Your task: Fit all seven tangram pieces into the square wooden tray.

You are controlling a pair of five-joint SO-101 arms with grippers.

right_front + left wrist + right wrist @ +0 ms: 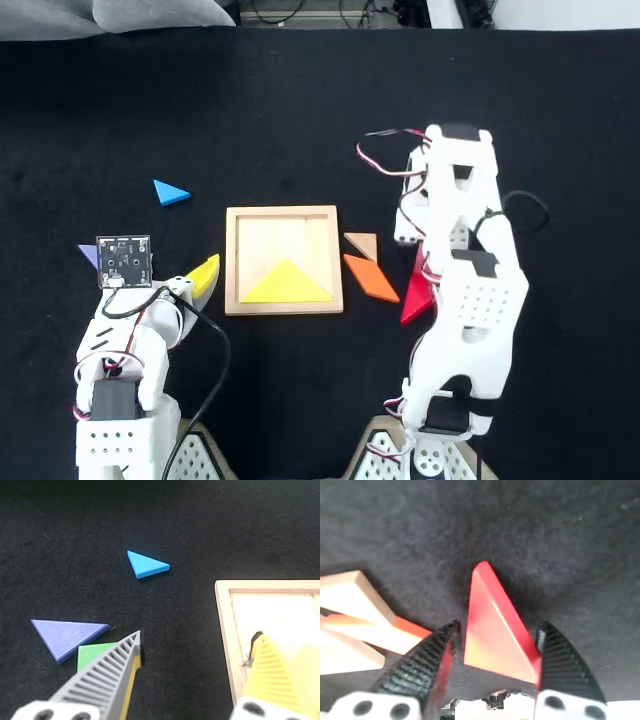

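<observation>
Fingers of the right gripper are standing apart, straddling the red triangle, nothing clamped yet. One finger is sitting right at the piece's edge, and the other is showing a thin gap of cloth. The red triangle is lying flat on the black table, right of the wooden tray, just past the orange piece and the tan piece. Its long axis is running roughly near-to-far on the table, slightly tilted. One corner is pointing away from the wrist, so the fingers are facing its slanted sides rather than its ends.

The right arm is far nearer this piece, and the likely next move is closing on it; slipping off the slanted sides looks like the risk.

The left gripper is hanging released and empty at the tray's left rim, one finger over the tray. The blue triangle, purple triangle and green square are lying on its side, outside the tray. The yellow triangle is sitting in the tray, and six pieces are waiting.
</observation>
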